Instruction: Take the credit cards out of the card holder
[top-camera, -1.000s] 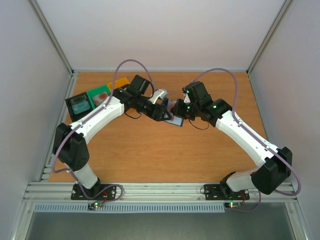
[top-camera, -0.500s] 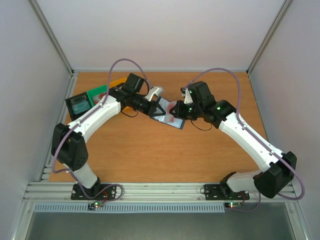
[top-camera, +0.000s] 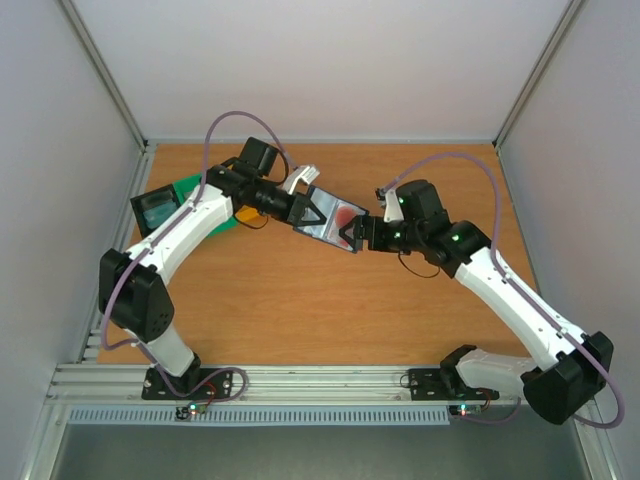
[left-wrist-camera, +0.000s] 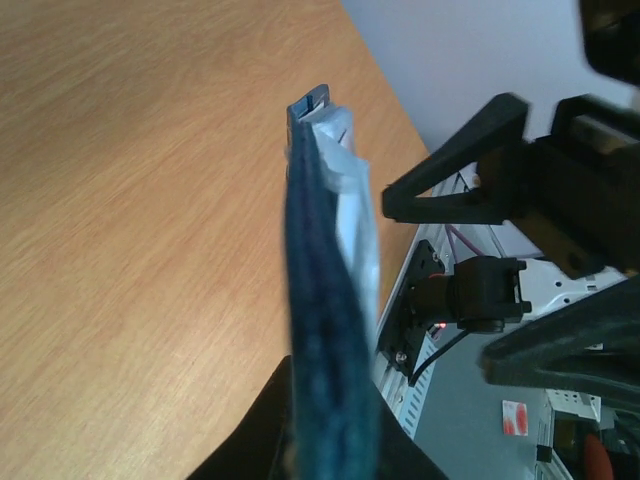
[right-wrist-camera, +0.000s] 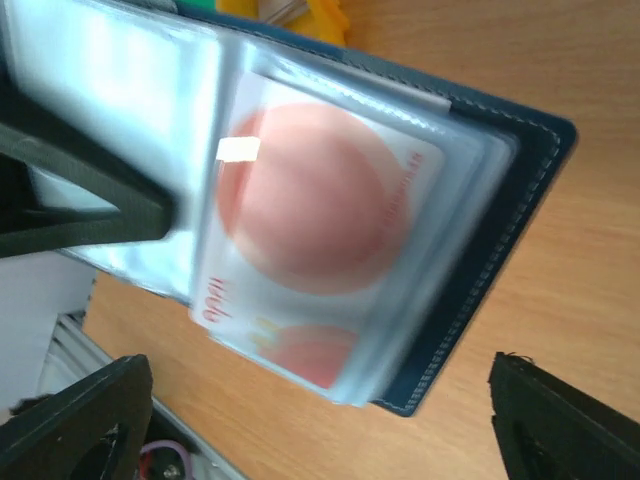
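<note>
The card holder (top-camera: 322, 226) hangs open above the table's middle, dark navy with clear inner sleeves. My left gripper (top-camera: 312, 211) is shut on its left half; in the left wrist view the card holder (left-wrist-camera: 322, 330) shows edge-on between the left gripper's (left-wrist-camera: 325, 445) jaws. A pale credit card (right-wrist-camera: 300, 215) with reddish circles sits inside a clear sleeve of the card holder (right-wrist-camera: 500, 200), and shows as a red patch (top-camera: 347, 213) from above. My right gripper (top-camera: 361, 234) stands open just right of the holder's lower corner, its fingers (right-wrist-camera: 565, 430) wide apart and holding nothing.
A black bin (top-camera: 158, 210) and a green bin (top-camera: 203, 189) stand at the table's back left, beside the left arm. A yellow bin (right-wrist-camera: 322, 14) peeks in behind the holder. Grey walls enclose the table on three sides.
My left gripper shut on the card holder and carried it back and to the left. My right gripper let go, opened wide and drew back to the right.
</note>
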